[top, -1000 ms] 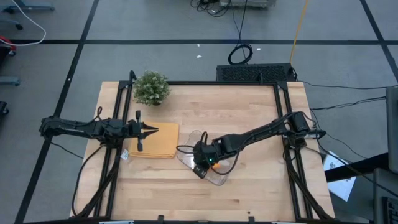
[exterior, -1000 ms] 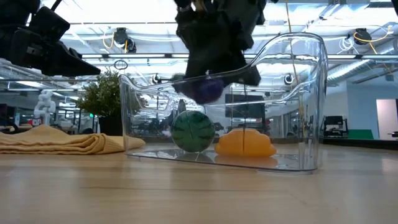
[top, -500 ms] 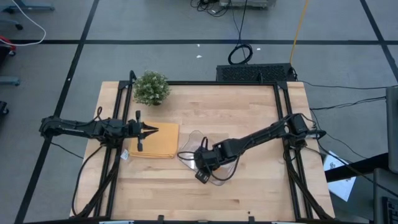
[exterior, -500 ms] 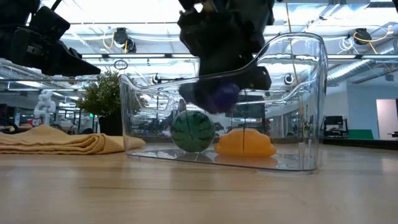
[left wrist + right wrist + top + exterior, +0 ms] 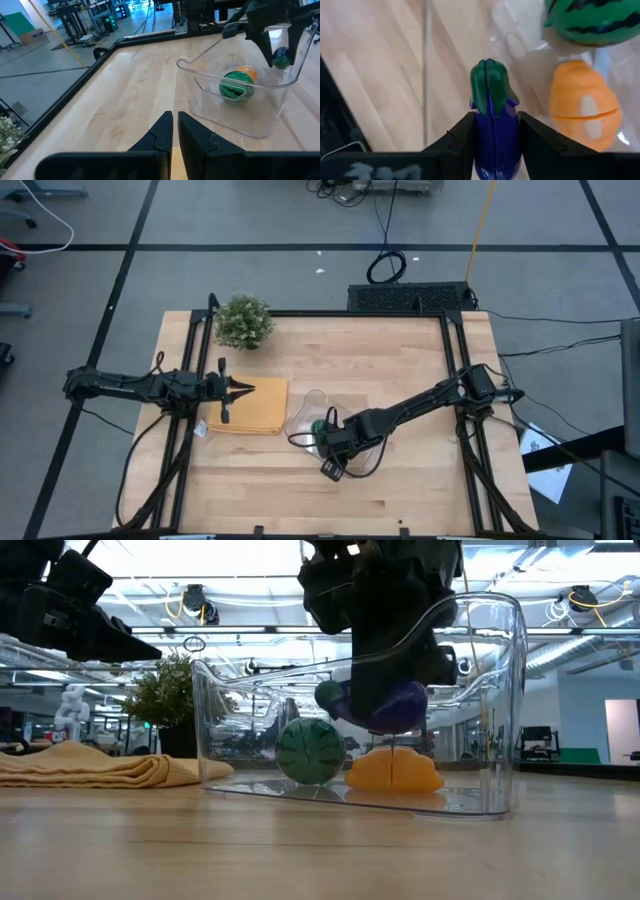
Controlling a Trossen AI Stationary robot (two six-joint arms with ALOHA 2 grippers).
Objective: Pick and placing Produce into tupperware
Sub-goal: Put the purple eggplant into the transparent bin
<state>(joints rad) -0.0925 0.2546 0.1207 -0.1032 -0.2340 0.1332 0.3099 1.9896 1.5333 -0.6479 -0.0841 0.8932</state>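
The clear tupperware (image 5: 480, 690) stands on the table's middle (image 5: 300, 420). In it a green striped ball (image 5: 310, 750) and an orange oval (image 5: 393, 768) rest on the floor. My right gripper (image 5: 495, 120) reaches down into it, shut on the blue-purple piece (image 5: 385, 705), which hangs just above the orange oval. My left gripper (image 5: 175, 127) is shut and holds nothing, level over the tan pad (image 5: 255, 410) at the table's left. My right gripper pinches the blue-purple piece by the two sides of its purple body (image 5: 492, 137) between its two fingers (image 5: 462, 137). The green cap end (image 5: 489, 82) sticks out past the fingertips. The fingers slant down from above. The piece is lifted clear, inside the tupperware's walls.
A leafy potted plant (image 5: 243, 320) stands at the far left corner. The folded tan pad (image 5: 100, 768) lies left of the tupperware. Black frame rails (image 5: 190, 430) run along both table sides. Bare wood lies toward the near edge and the far right.
My right gripper has carried the blue-purple piece down and toward the table's near edge. It has gone from above the green ball to above the orange oval and tipped a little steeper. The ball and the oval have stayed put.
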